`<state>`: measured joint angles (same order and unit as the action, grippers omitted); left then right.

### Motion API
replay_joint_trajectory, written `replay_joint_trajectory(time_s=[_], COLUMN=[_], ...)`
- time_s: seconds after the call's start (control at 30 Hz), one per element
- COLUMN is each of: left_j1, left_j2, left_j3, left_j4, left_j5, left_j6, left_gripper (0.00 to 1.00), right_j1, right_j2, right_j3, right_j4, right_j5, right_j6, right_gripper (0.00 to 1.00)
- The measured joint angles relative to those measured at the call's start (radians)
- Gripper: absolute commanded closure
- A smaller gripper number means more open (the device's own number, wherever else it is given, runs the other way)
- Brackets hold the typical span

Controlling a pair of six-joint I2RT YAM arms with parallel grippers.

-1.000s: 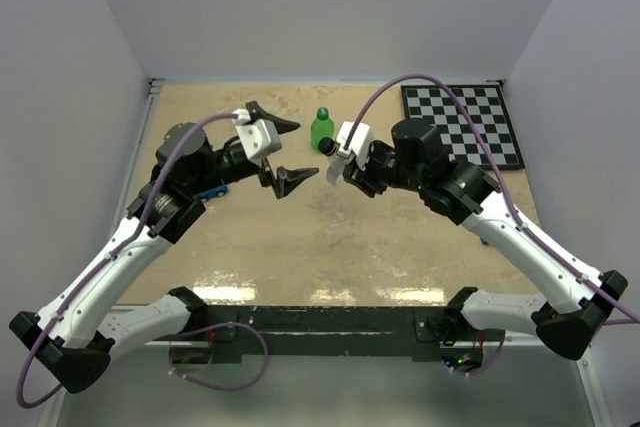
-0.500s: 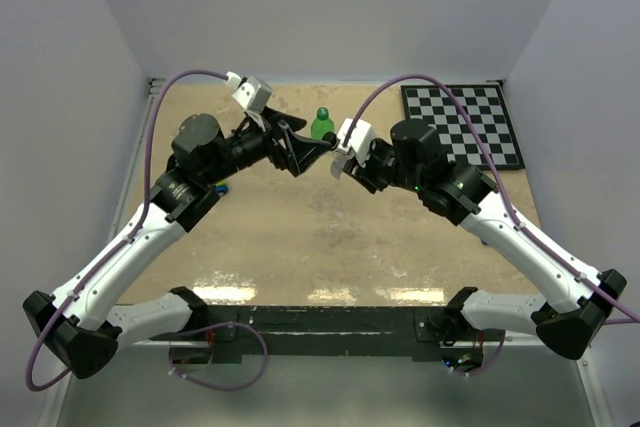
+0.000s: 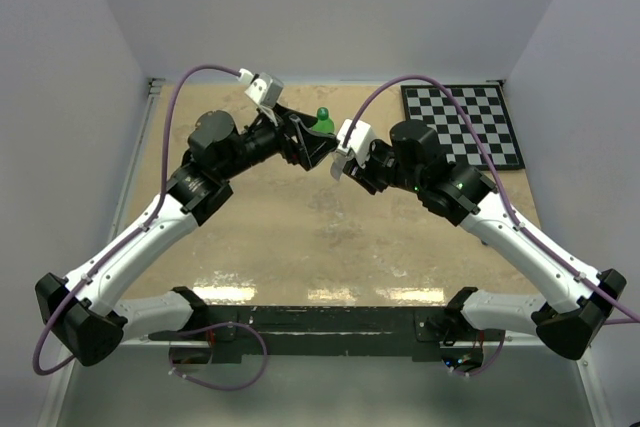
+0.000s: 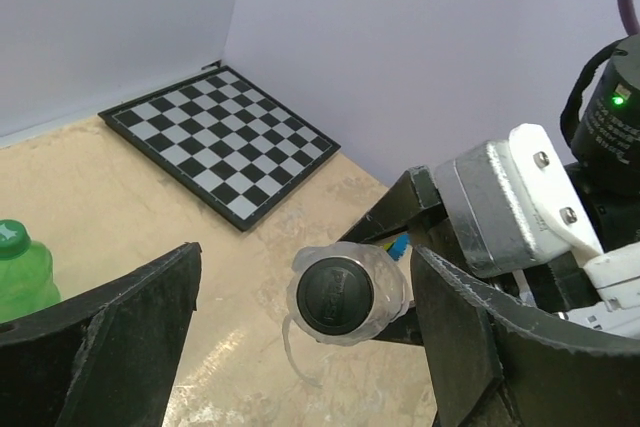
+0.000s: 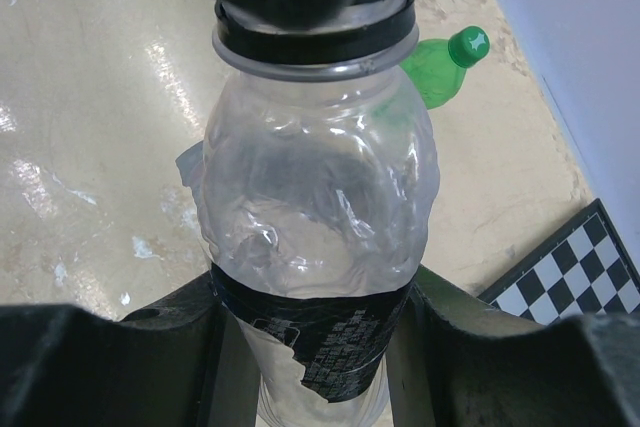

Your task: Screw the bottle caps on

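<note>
My right gripper is shut on the clear bottle, gripping it at its dark label band and holding it above the table. The black cap sits on that bottle's neck. My left gripper is open, with one finger on each side of the black cap and a gap to both. In the top view the two grippers meet mid-table. The green bottle stands upright behind them with its green cap on.
A black-and-white chessboard lies flat at the table's back right corner. Pale walls close in the back and both sides. A purple cable arcs above each arm.
My left arm has swung right and forward, and its gripper has turned to face the bottle's capped end, jaws now straddling the black cap. The right arm and clear bottle have stayed put.
</note>
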<state>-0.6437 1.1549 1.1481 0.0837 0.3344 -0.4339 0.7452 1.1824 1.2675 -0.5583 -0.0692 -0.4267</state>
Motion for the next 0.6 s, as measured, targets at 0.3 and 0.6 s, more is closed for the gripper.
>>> replay_joint_trajectory(time_s=[0.3,0.6], left_j1=[-0.005,-0.008], left_j2=[0.004,-0.042], left_j3=[-0.003,-0.06], left_j4=[-0.01,-0.031], left_j5=[-0.051,-0.08], left_j6=[0.035,0.065], left_gripper=[0.11,0.11], right_j1=[0.0,0.0], right_j2=[0.0,-0.006], right_j3=[0.0,0.0], right_j4=[0.003,0.006], right_j5=[0.0,0.0], right_j6=[0.0,0.0], right_gripper=[1.0,1.0])
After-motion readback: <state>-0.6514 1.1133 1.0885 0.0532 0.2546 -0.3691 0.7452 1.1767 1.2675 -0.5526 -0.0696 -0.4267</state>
